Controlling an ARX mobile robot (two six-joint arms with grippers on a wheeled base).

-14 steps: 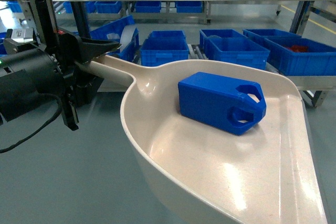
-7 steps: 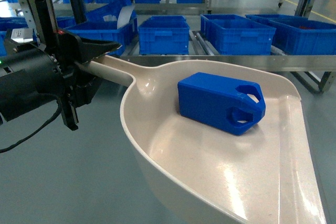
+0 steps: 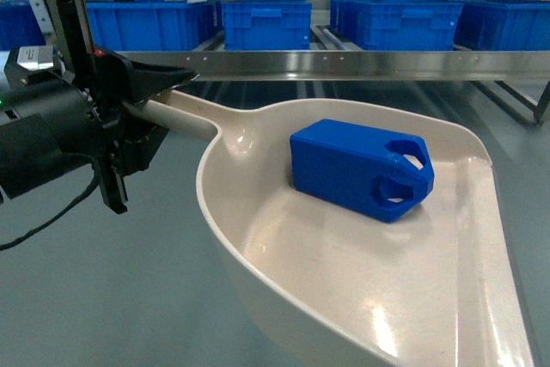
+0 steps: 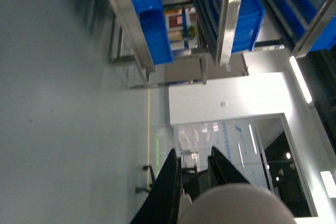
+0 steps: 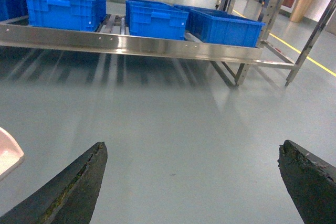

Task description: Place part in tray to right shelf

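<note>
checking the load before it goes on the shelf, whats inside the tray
One blue part lies on its side in the tray, lug end toward the wide lip; the rest of the tray's floor is bare. What is beneath the part is covered.

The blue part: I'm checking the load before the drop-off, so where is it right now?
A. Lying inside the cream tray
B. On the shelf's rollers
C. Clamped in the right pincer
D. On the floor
A: in the head view the blue part lies inside the cream tray, whose handle the left pincer grips; the right pincer is open and empty.
</note>
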